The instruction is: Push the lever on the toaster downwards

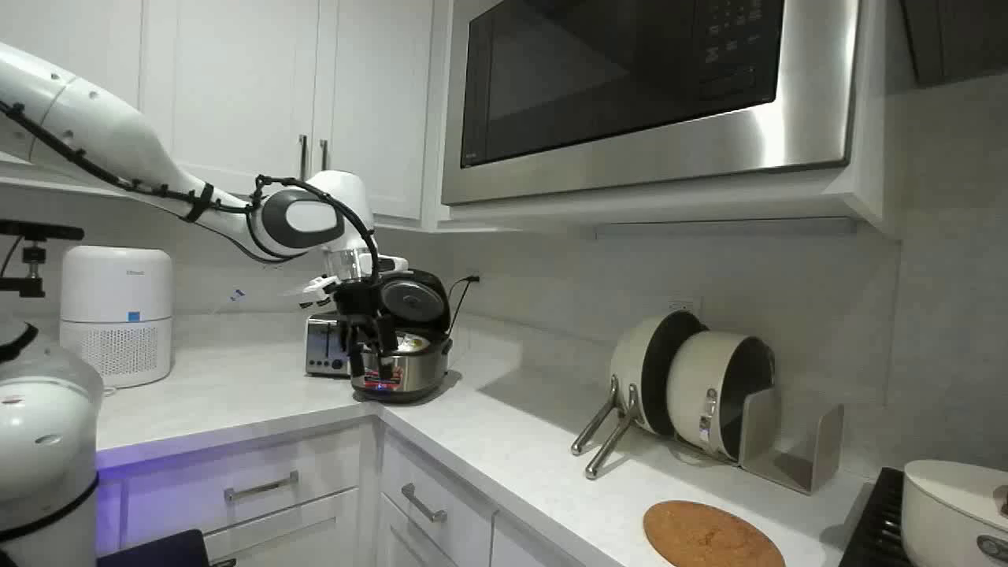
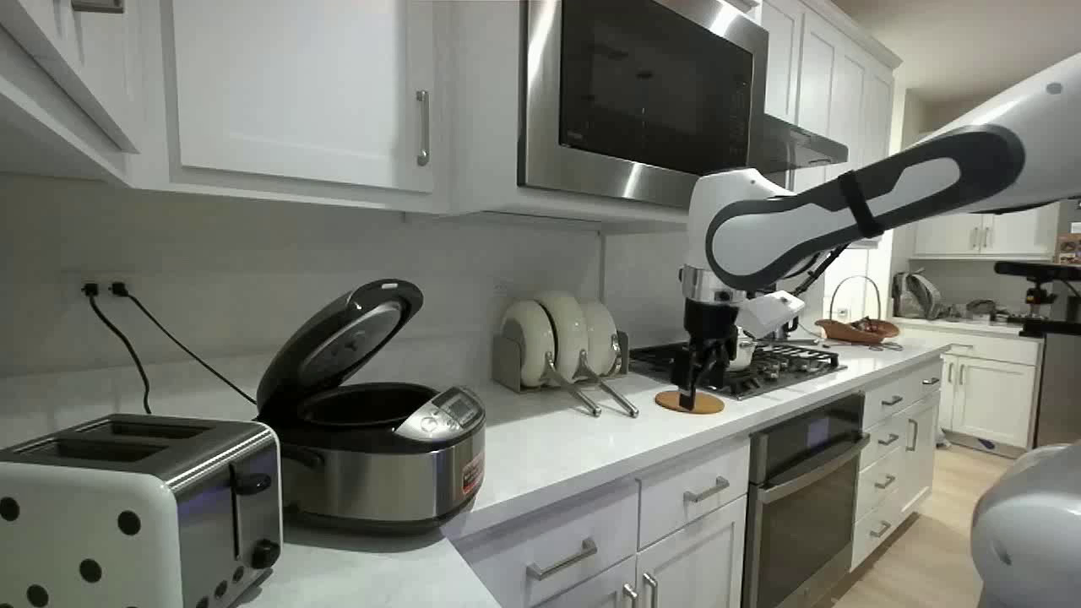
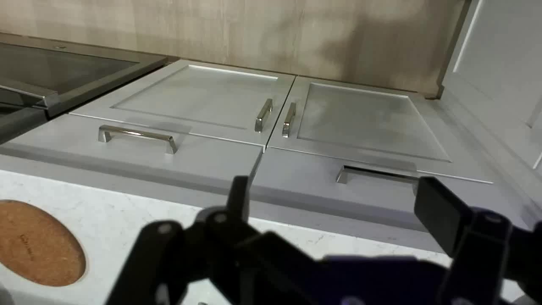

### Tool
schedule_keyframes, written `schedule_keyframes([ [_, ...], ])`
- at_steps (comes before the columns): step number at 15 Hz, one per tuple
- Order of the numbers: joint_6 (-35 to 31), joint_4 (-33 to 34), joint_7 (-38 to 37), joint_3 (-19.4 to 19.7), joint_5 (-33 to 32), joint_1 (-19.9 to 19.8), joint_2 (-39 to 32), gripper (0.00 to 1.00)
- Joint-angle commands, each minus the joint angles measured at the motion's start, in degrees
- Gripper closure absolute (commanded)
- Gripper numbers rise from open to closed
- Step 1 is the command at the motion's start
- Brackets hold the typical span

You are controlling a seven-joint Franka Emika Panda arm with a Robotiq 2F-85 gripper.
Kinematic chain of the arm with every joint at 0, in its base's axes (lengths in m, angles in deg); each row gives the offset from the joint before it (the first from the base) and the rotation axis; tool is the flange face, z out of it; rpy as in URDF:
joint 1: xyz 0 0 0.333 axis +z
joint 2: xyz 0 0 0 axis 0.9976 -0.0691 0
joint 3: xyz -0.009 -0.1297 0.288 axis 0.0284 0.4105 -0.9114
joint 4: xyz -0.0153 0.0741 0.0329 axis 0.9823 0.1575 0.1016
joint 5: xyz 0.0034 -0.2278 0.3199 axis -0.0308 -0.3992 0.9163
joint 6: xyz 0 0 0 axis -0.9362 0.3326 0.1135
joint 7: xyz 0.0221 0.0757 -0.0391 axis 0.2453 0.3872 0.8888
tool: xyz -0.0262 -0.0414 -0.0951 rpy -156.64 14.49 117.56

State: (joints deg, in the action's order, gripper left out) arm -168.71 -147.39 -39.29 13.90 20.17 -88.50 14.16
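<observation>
Tool [image 3: 336, 203], empty, jaws parted, hangs well apart from two-slot toaster [image 2: 148, 515]; best approach: above its lever [image 2: 252, 484], straight down.

The toaster [image 2: 143, 490] is shiny metal at the front and smooth, glossy white along the side; its lever [image 2: 252, 484] looks like black plastic. The round cooker [image 2: 372, 485] has a satin metal body — its lid [image 2: 338, 346] is dark, glossy plastic. Stainless steel with a soft sheen frames the microwave [image 1: 650, 102], whose door [image 1: 583, 79] is reflective glass. The countertop [image 1: 236, 362] is smooth and faintly veined, like stone; the mat [image 3: 38, 248] is matt, grainy and cork-like. The cabinets [image 3: 203, 93] look smoothly painted, with polished metal handles [image 3: 137, 134], and the floor [image 3: 237, 29] shows wood grain. The gripper [image 3: 338, 207] is matt black — the arm [image 2: 920, 181] smooth-shelled and hard-looking.
</observation>
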Motion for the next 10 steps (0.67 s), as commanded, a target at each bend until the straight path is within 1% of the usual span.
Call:
schedule_keyframes([
  [1,0.2,0.1,-0.2,0.2,-0.2,0.3,0.0,0.0],
  [5,0.1,0.1,0.4,-0.2,1.0,2.0,-0.5,0.0],
  [10,-0.5,0.3,0.2,-1.7,3.0,5.9,-1.9,0.0],
])
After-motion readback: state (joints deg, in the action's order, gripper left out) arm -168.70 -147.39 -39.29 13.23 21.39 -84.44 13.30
